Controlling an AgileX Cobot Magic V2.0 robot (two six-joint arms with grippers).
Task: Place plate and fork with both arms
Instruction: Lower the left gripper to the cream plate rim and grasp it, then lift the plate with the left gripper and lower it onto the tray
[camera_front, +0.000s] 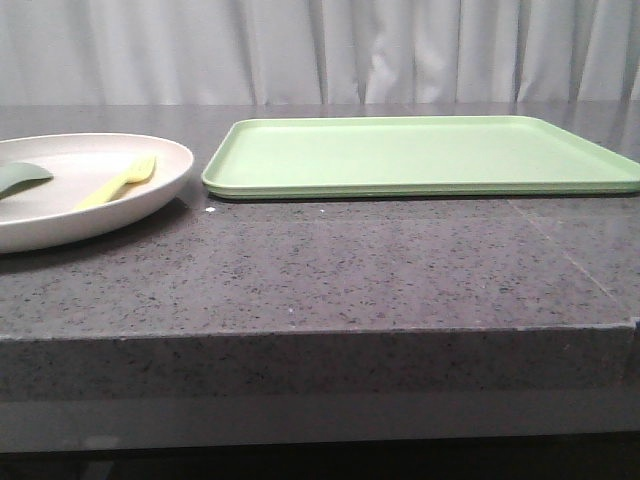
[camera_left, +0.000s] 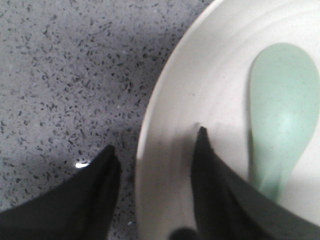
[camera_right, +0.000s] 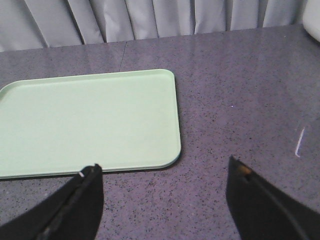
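Observation:
The cream-white plate (camera_front: 172, 172) lies at the table's left in the front view. On it lie the pale yellow fork (camera_front: 118, 183) and a green-blue spoon (camera_front: 20, 177). In the left wrist view my left gripper (camera_left: 155, 138) is open and straddles the plate's (camera_left: 200, 85) rim, one finger over the table and the other inside the dish beside the spoon (camera_left: 282, 110). A strip of table shows between the outer finger and the rim. The fork is out of that view. My right gripper (camera_right: 165, 167) is open and empty over bare table by the tray's corner. Neither gripper shows in the front view.
A flat light-green tray (camera_front: 420, 155) lies right of the plate, also in the right wrist view (camera_right: 90, 120). The dark speckled stone table (camera_front: 320, 270) has its front edge close to the camera. A grey curtain hangs behind. A white object (camera_right: 312, 15) sits at one corner of the right wrist view.

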